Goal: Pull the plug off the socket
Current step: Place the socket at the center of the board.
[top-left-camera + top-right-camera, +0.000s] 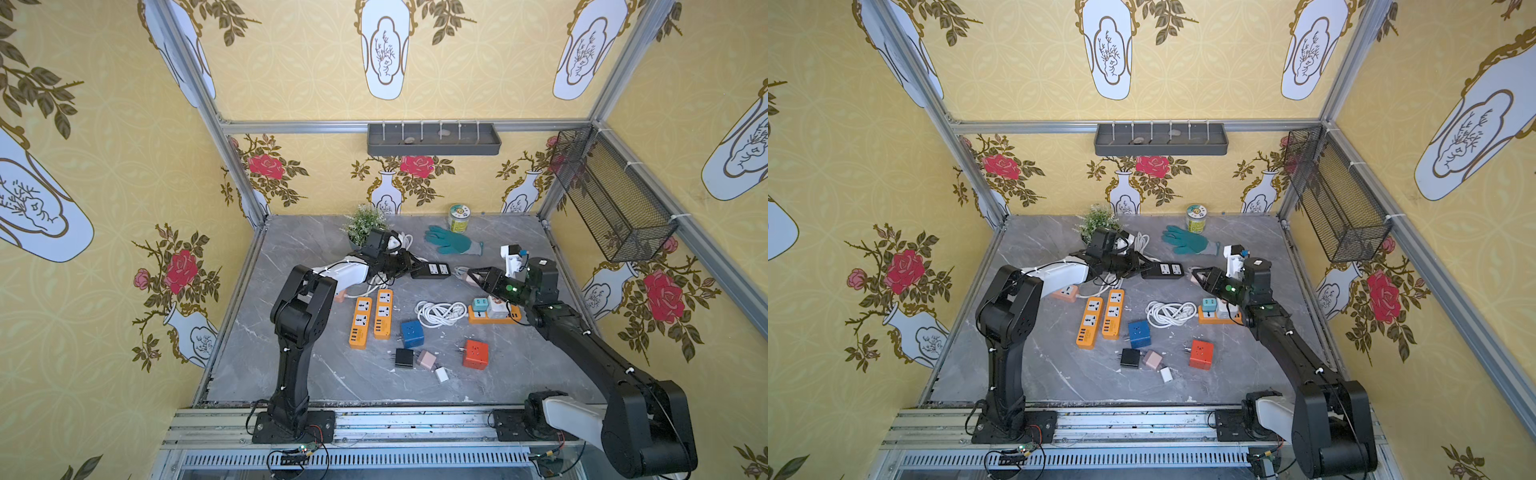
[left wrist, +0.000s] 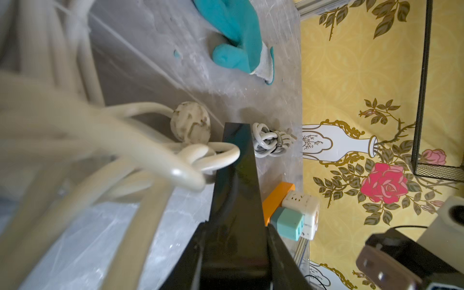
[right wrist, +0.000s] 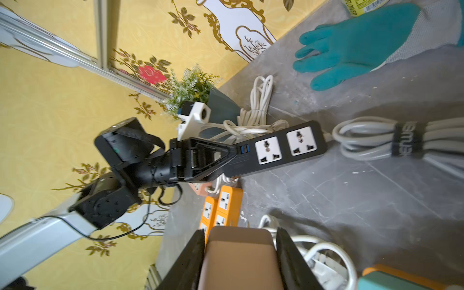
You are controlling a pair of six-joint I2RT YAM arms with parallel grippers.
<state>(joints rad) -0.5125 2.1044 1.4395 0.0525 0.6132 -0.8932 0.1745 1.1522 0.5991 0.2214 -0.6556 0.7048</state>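
White cable [image 2: 75, 140] blurred close up, tan plug [image 3: 238, 258] cut off by edge

This is a robot laboratory cell, dressed to look a little like a home. The walls are flat panels with printed wallpaper [image 1: 311, 70] of vases and roses, fixed in a frame of aluminium profiles [image 1: 291, 126]. The left arm [image 1: 291, 332] and the right arm [image 1: 582, 345] are bolted on a metal rail [image 1: 415, 422] at the front edge of the marble-look table [image 1: 332, 374]. A bare circuit board [image 1: 300, 450] with loose wires lies below the rail. A grey shelf [image 1: 432, 147] and a wire basket [image 1: 615, 208] hang from the frame by white cable ties.
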